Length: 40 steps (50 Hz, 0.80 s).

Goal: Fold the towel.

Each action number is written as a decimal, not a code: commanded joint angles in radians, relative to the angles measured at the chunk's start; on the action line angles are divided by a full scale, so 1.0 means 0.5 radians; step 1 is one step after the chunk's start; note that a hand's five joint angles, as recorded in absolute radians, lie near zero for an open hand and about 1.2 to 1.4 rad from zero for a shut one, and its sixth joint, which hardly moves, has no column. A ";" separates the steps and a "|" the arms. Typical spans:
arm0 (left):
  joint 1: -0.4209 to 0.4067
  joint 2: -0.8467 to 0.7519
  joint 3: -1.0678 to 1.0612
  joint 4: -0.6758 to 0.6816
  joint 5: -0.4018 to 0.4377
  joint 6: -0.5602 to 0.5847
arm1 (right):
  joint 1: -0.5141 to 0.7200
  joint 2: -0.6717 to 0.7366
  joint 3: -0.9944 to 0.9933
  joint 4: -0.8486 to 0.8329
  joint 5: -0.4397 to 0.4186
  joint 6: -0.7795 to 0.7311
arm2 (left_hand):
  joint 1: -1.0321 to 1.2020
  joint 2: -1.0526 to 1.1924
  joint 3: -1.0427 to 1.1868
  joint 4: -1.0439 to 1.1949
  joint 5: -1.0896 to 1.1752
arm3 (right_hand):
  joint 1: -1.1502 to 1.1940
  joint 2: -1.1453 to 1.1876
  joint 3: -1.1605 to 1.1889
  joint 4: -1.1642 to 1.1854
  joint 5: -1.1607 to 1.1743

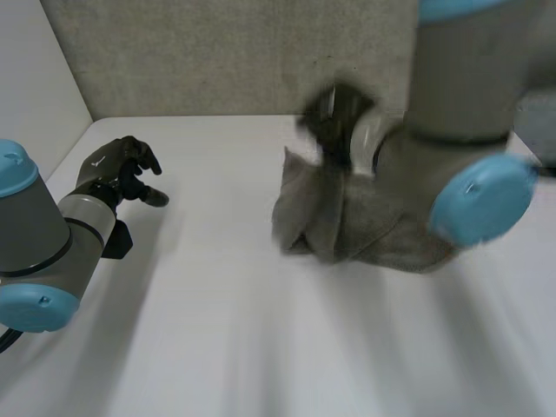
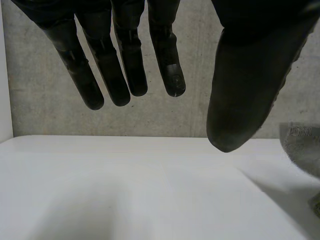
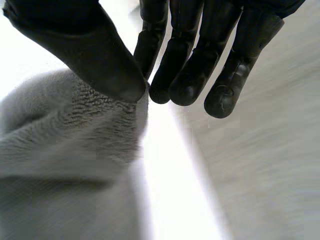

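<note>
Over the table (image 1: 261, 339), right robot hand (image 1: 334, 122) pinches the towel (image 1: 326, 217) edge; left robot hand (image 1: 117, 171) spread, empty, apart.

You've got 1 white table (image 1: 217, 347) with 1 grey towel (image 1: 323, 219) on it, bunched right of centre, its far part raised off the surface.

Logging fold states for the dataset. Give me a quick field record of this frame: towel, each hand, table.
towel: grey towel, bunched and partly lifted, not lying flat
right hand: right hand above the towel, thumb and fingers pinching its edge
left hand: left hand open, holding nothing, apart from the towel
table: white table
fold status: no neat fold visible
</note>
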 commanded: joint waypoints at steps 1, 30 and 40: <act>0.006 -0.001 -0.001 0.002 -0.005 0.000 | -0.011 -0.264 -0.824 -0.386 -0.066 0.524 | -0.062 -0.099 -0.104 -0.099 -0.041 | 0.150 0.140 0.117 0.108 0.120; -0.034 0.113 -0.044 0.051 -0.008 0.009 | -0.312 -0.586 1.700 -0.653 -0.223 0.338 | -0.145 -0.181 -0.187 -0.181 -0.123 | -2.293 -2.304 -2.326 -2.335 -2.324; -0.068 0.082 -0.069 0.094 -0.005 0.024 | -0.438 -0.338 1.857 -1.068 -0.195 0.372 | -0.162 -0.199 -0.204 -0.199 -0.141 | -2.293 -2.304 -2.326 -2.335 -2.324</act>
